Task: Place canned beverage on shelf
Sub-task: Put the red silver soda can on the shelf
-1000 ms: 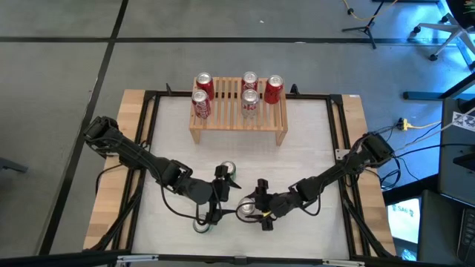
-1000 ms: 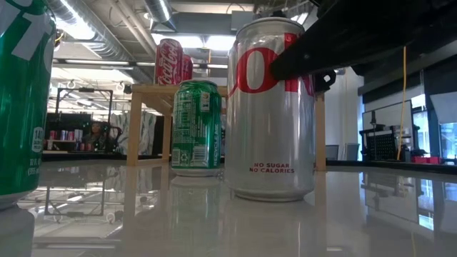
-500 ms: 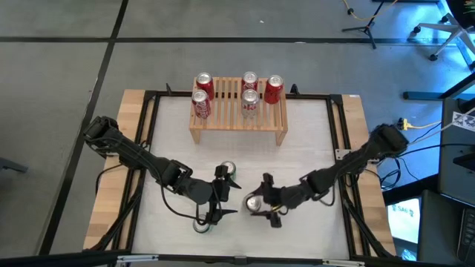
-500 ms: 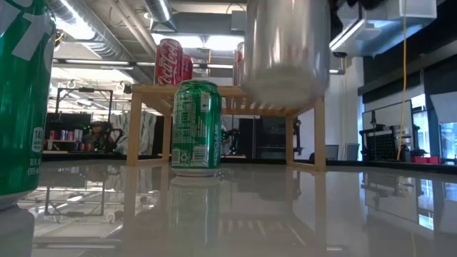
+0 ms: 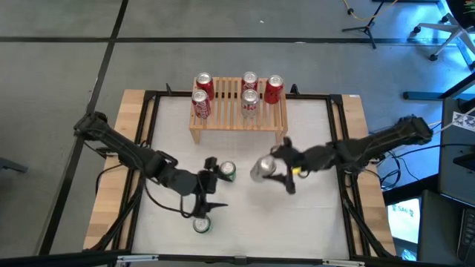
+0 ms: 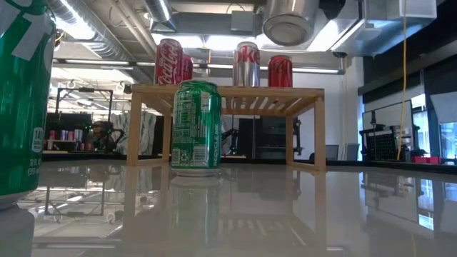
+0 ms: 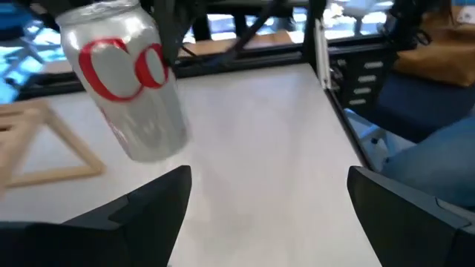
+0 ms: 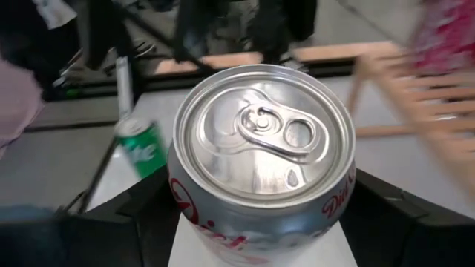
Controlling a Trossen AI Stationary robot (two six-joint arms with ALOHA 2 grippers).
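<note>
Silver can (image 5: pixel 262 169) gripped by right gripper (image 5: pixel 278 172), fingers clamped on its sides, lifted clear of the table (image 5: pixel 312 215); right wrist view looks down on its lid, low view shows its base high up (image 6: pixel 288 21). It sits in front of the shelf (image 5: pixel 239 122), near the shelf's right end, not on it. Shelf carries five cans: four red, one silver. Left gripper (image 5: pixel 208 187) high over the table, fingers spread wide, holding nothing, between two green cans: one (image 5: pixel 227 172) just beside it toward the shelf, one (image 5: pixel 201 224) near the front edge.
</note>
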